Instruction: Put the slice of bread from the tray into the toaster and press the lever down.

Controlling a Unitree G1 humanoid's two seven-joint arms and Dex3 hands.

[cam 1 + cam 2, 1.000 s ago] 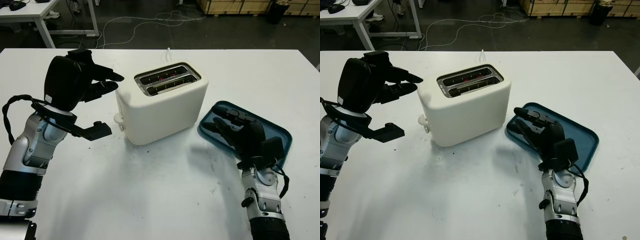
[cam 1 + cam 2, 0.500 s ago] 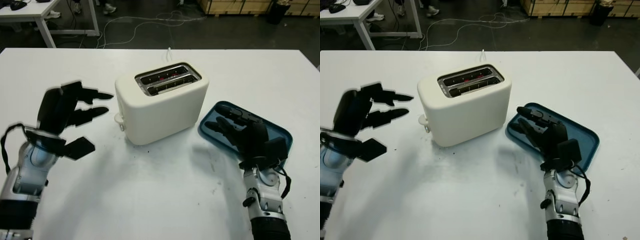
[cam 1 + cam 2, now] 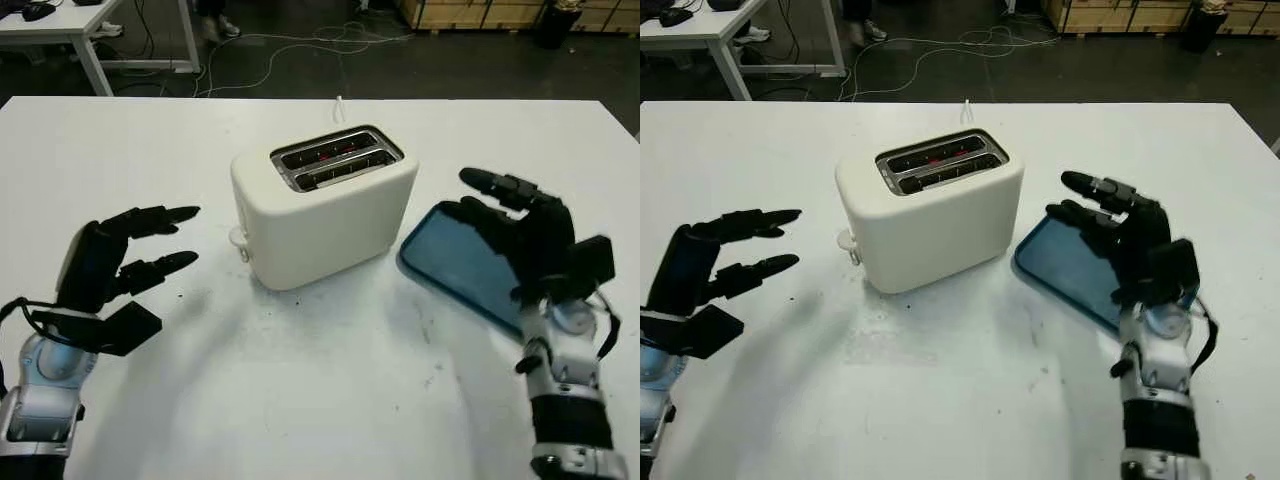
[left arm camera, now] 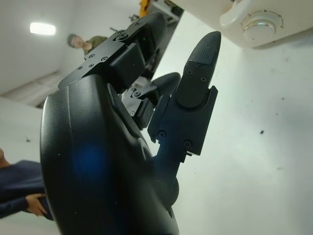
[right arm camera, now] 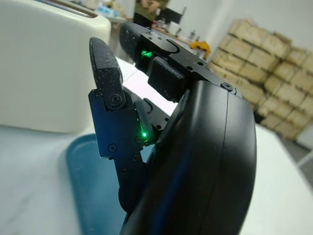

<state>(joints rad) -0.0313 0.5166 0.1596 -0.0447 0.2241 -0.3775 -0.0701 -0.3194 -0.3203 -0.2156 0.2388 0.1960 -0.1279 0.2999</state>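
The black left hand has dropped away from the cream plastic toaster; the black right hand has risen above the blue tray. Both are open and hold nothing. The bread seems already in a slot, lever probably pressed; nothing more seems needed.

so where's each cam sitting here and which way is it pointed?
Left eye, right eye: head stereo pair, looking forward and down at the table; both show the toaster, blue tray, open left hand and open right hand.
Left wrist: by the left hand's shell, facing the toaster's knob.
Right wrist: behind the right hand, facing toaster and tray.
Shared by all: the toaster.
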